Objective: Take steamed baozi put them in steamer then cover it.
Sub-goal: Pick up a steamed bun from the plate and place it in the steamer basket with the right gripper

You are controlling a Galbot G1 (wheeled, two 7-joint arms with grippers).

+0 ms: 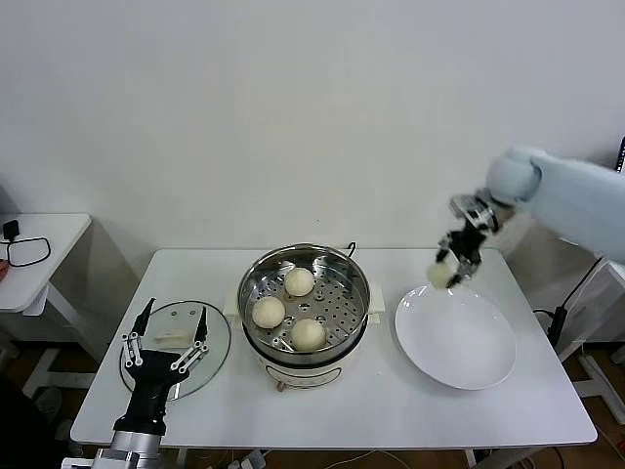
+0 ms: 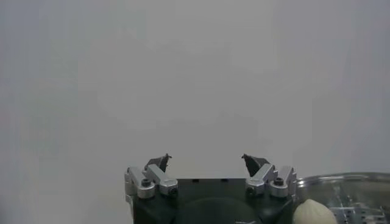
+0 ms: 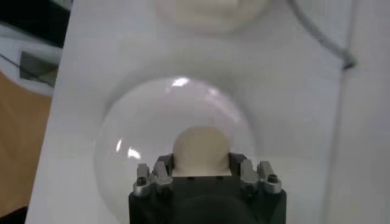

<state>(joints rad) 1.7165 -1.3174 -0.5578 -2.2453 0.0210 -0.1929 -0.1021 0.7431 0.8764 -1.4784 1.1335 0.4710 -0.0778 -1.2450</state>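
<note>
The steamer (image 1: 250,283) stands at the table's centre, with three cream-white baozi (image 1: 299,281) (image 1: 269,312) (image 1: 309,334) on its perforated tray. My right gripper (image 1: 445,274) is shut on another baozi (image 3: 201,149), holding it well above the white plate (image 1: 469,352). In the right wrist view the bun fills the gap between the jaws over the plate (image 3: 122,158). The cover (image 1: 210,366), a glass lid with a white handle, lies flat left of the steamer. My left gripper (image 1: 164,339) hovers open over the cover, its fingers (image 2: 159,165) spread with nothing between them.
A small white side table (image 1: 39,254) with a black cable stands at the far left. The steamer's cord (image 1: 350,248) trails behind it. Part of the steamer rim (image 2: 341,178) and a baozi (image 2: 314,213) show in the left wrist view.
</note>
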